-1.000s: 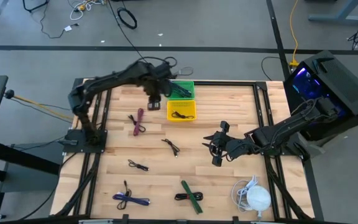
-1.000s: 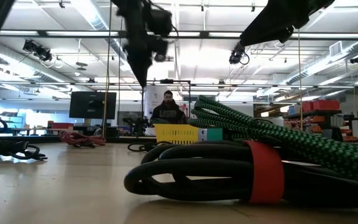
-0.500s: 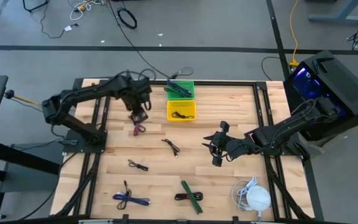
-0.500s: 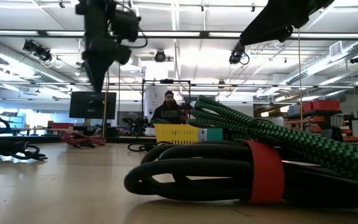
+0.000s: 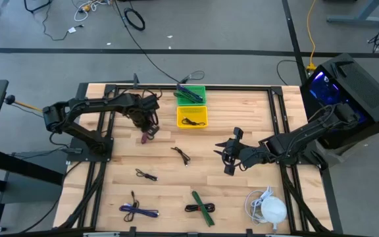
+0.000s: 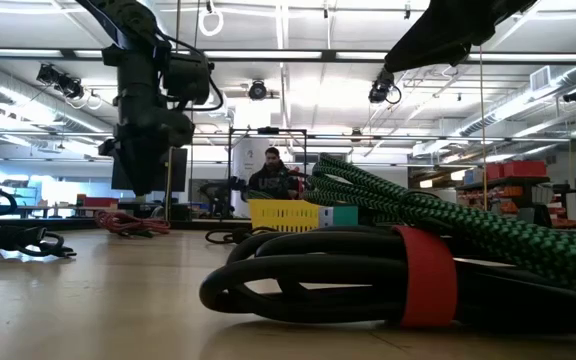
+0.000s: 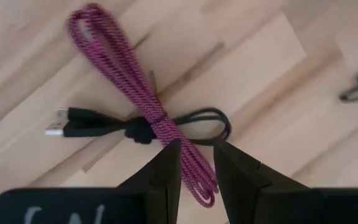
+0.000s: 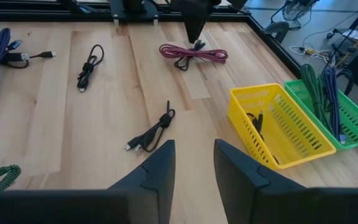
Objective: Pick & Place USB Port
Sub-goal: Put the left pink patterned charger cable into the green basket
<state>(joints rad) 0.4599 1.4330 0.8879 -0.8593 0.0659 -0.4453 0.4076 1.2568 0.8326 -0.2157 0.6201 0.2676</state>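
Two arms, one working — left gripper [image 5: 151,126] has swung off the bins and dropped over the magenta USB cable [image 5: 146,132], fingers [image 7: 166,168] slightly apart straddling it, nothing clamped yet (pick looks imminent). Right gripper [image 5: 229,153] idles mid-table, parted. Beyond: yellow bin [image 5: 193,116] holds one black cable, green bin [image 5: 192,95] several.

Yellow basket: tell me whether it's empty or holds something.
Not empty. The yellow basket holds one small black cable, lying inside against its mesh wall; the high view shows the same dark cable on its floor.
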